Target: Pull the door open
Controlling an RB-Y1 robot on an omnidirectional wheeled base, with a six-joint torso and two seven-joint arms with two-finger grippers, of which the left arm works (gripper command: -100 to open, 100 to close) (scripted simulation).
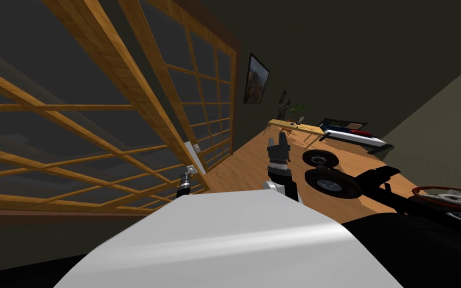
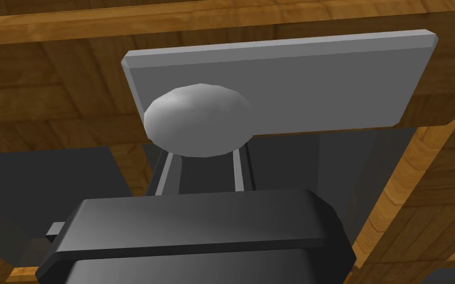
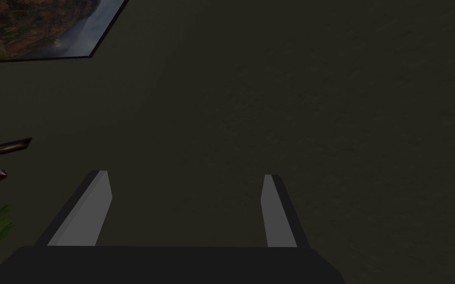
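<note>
The door (image 1: 124,90) is a wooden lattice with dark panes, slanting across the left of the head view. It carries a grey plate (image 2: 320,84) with a round grey knob (image 2: 197,121). My left gripper (image 2: 203,160) is shut on the knob; its two fingers stand close together and their tips are hidden behind the knob. In the head view the left gripper (image 1: 189,172) sits against the plate (image 1: 196,156) at the door's edge. My right gripper (image 1: 278,145) is held up over the floor, away from the door, and its fingers (image 3: 86,217) are open with nothing between them.
A black cart with two dark wheels (image 1: 330,182) stands on the wooden floor (image 1: 244,170) just right of my arms. A long wooden bench (image 1: 294,126) with small things on it runs along the far wall under a framed picture (image 1: 256,80). A red-rimmed round object (image 1: 449,196) lies at the right.
</note>
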